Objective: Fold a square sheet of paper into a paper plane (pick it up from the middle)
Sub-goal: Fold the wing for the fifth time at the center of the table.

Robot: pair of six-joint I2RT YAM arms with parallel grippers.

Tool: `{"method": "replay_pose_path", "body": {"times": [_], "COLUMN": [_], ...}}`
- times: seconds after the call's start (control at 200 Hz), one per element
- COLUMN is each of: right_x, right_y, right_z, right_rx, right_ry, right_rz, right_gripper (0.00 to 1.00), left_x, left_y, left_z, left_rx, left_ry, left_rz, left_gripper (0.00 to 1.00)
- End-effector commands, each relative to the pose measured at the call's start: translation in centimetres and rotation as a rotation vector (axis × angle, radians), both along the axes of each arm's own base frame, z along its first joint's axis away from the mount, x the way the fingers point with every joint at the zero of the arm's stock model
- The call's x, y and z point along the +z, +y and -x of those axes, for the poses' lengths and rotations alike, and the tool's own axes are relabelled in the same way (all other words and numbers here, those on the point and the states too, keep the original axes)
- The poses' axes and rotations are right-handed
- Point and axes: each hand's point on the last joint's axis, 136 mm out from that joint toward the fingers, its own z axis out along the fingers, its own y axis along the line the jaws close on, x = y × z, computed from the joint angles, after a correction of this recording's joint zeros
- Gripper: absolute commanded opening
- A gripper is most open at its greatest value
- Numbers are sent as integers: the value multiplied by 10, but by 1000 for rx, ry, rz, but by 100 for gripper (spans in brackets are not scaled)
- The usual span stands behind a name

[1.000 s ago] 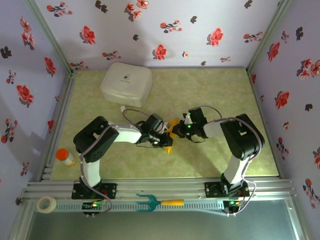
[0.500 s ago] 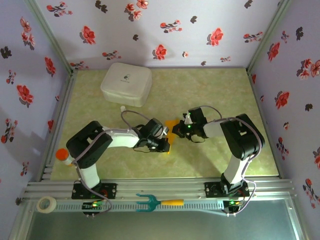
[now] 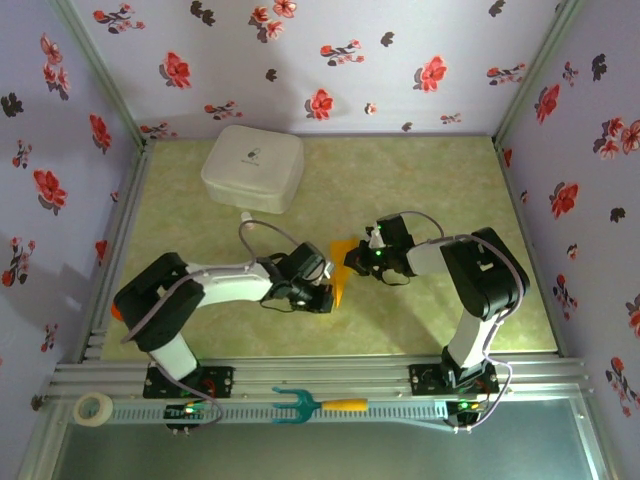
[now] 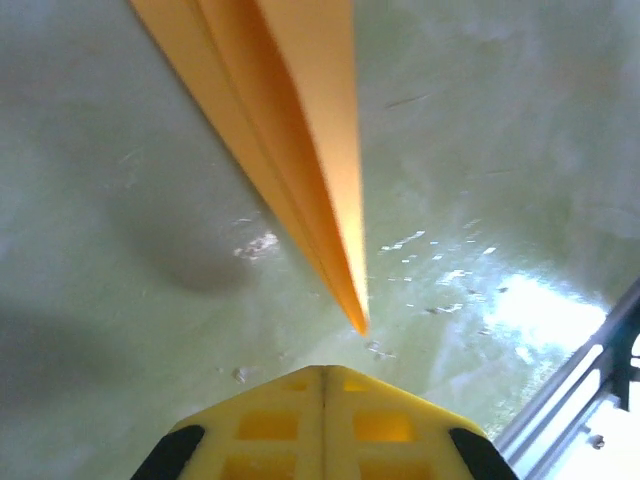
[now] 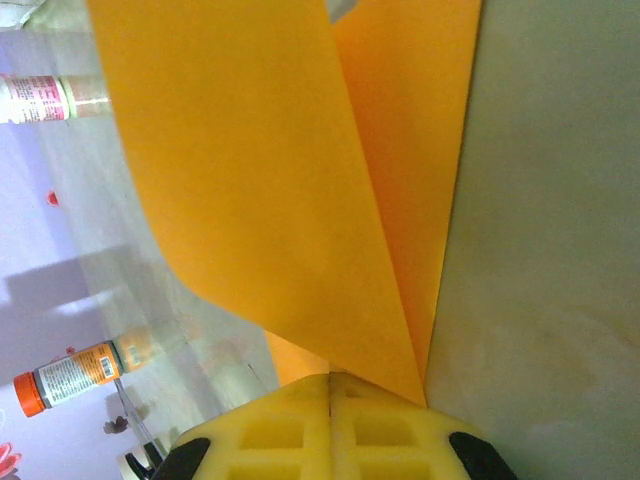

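Note:
The paper plane (image 3: pixel 340 276) is a narrow orange-yellow dart lying on the green table, its point toward the near edge. My left gripper (image 3: pixel 318 297) is shut and holds nothing. In the left wrist view its yellow fingertips (image 4: pixel 325 372) sit just short of the plane's sharp tip (image 4: pixel 358 318). My right gripper (image 3: pixel 353 259) is shut at the plane's wide far end. In the right wrist view its tips (image 5: pixel 330 378) rest against the paper, and a wing (image 5: pixel 250 170) curls up in front of them. I cannot tell whether any paper is nipped between them.
A white lidded box (image 3: pixel 253 167) stands at the back left. A small orange-capped bottle (image 3: pixel 118 312) sits by the left rail, partly behind my left arm. A tape roll (image 3: pixel 95 407) and a teal fork tool (image 3: pixel 318 405) lie on the front rail.
My left arm has drawn back to the left, and its shut gripper has slid along the plane toward the pointed near end. The right gripper has stayed put.

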Motion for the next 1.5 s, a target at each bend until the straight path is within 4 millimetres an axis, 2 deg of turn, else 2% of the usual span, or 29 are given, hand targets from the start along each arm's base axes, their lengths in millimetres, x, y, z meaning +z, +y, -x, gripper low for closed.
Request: {"method": "replay_pose_path", "body": {"times": [0.0,0.175,0.27,0.41,0.7,0.935,1.07,1.205,1.31,1.41,1.495], "right_x": [-48,-47,-47,-47,-49,-50,-49,-49,-47,-46,-46], "right_y": [-29,-29,-30,-30,-31,-30,-30,-30,-30,-29,-28], "right_z": [28,27,27,28,29,28,28,28,28,27,27], "right_rx": [-47,-49,-49,-49,-50,-50,-51,-51,-57,-70,-78], "right_ry": [137,135,135,136,139,140,141,141,141,143,144], "right_rz": [184,182,184,184,186,188,188,185,181,166,161], "right_gripper": [0,0,0,0,0,0,0,0,0,0,0], "left_x": [28,48,44,31,-22,-37,-42,-30,-2,26,38], "left_y": [-7,-36,-51,-57,-29,-10,2,6,-4,-15,-20], "left_z": [-19,-39,-39,-39,-18,14,26,25,17,0,-21], "left_rx": [42,40,5,-14,-2,-33,-33,-16,-25,0,55], "left_ry": [-66,-39,-2,27,123,153,154,121,57,-14,-40], "left_rz": [86,241,261,233,73,-12,-57,-30,41,125,183], "left_gripper": [4,5,7,8,7,6,6,5,4,4,5]}}
